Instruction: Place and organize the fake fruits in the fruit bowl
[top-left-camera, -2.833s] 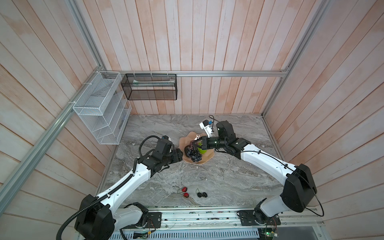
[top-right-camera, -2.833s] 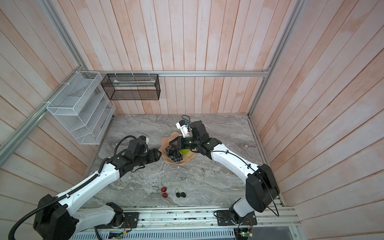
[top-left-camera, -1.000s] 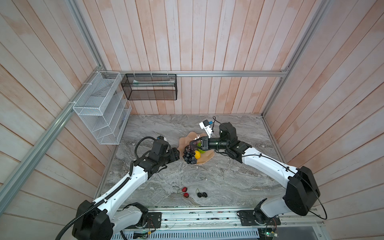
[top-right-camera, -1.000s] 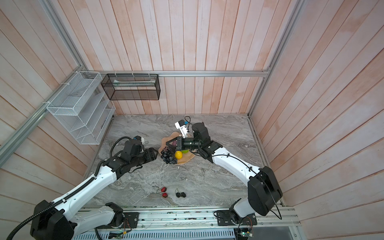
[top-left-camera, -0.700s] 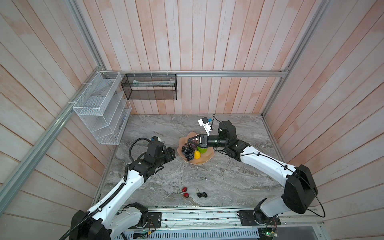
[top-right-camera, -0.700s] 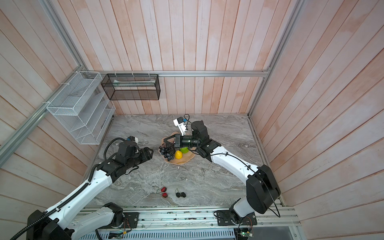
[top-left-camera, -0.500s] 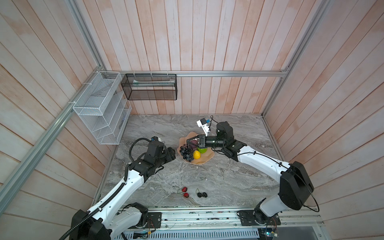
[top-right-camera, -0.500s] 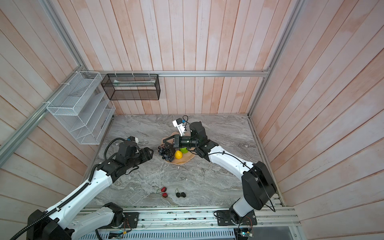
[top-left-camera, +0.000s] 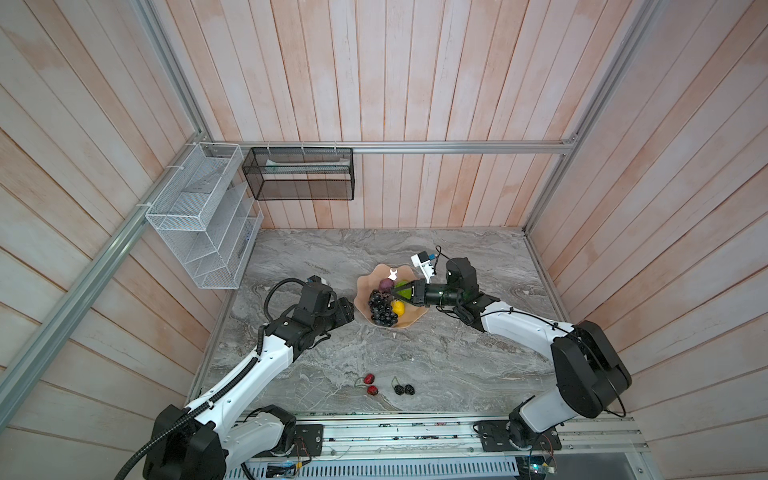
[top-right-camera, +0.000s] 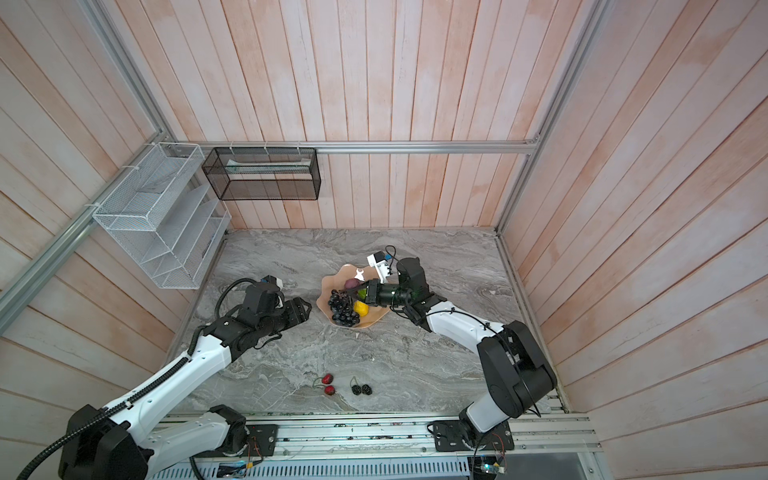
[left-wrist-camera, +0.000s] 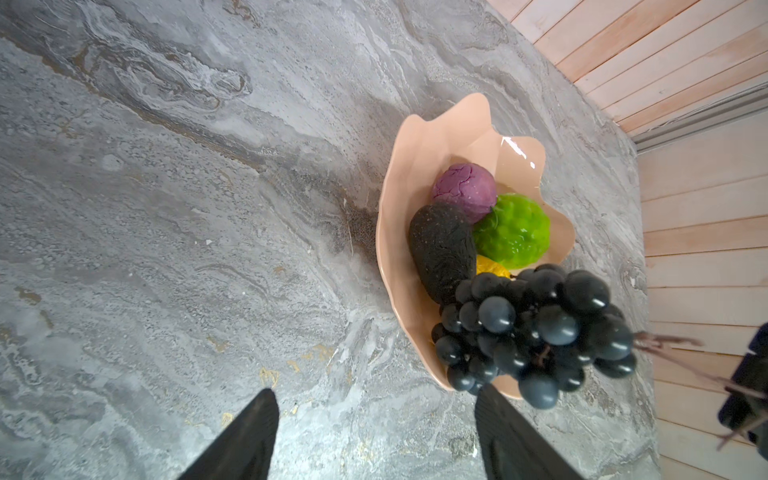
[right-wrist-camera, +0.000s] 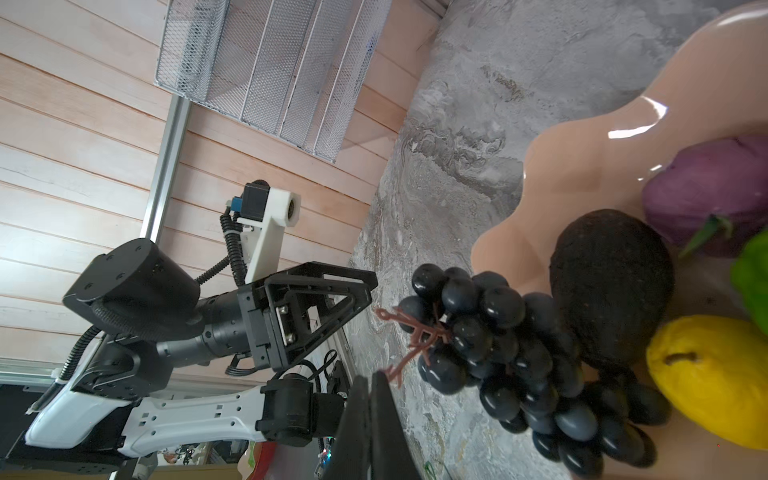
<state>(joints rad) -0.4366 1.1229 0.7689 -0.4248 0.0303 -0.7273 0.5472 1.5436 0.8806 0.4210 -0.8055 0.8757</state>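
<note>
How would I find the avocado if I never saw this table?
Find the wavy pink bowl on the grey table. Inside, beside the purple ball and the grapes, lies the avocado. It is the only rough, dull, near-black egg shape there.
</note>
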